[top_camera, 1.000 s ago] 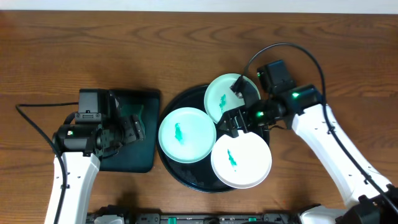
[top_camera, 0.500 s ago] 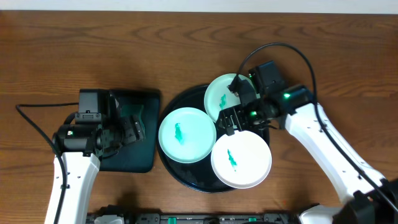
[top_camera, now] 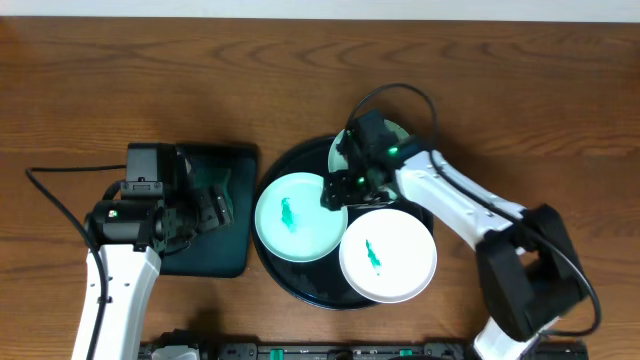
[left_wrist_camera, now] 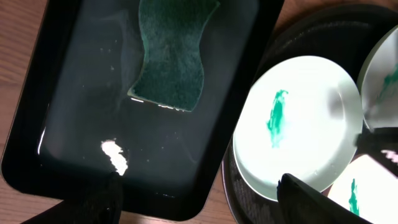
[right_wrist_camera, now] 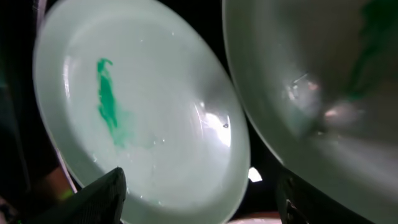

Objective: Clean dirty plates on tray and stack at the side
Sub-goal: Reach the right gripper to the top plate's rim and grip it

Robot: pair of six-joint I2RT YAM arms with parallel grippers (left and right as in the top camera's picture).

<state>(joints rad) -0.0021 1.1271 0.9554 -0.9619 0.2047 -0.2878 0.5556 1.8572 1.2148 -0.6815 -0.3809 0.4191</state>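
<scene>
The round black tray sits in the middle of the wooden table and carries all three plates, none of them stacked. A mint-green plate lies on the tray's left half, a white plate at its front right, and a second mint-green plate at the back, largely hidden under the right arm. Each of the three has a green smear near its centre. The three rims crowd close together in the middle of the tray. The right gripper hangs low over the spot where the left mint plate meets the back one. In the right wrist view its fingers stand well apart and grasp nothing, with the left mint plate's rim below them and the back plate looming large to the right. The left gripper hovers over a rectangular black tray just left of the round one. Its jaws are spread wide and empty. That tray looks wet and holds a dark green sponge at its far end and a small white blob nearer the fingers. The sponge lies flat, apart from the left fingers.
</scene>
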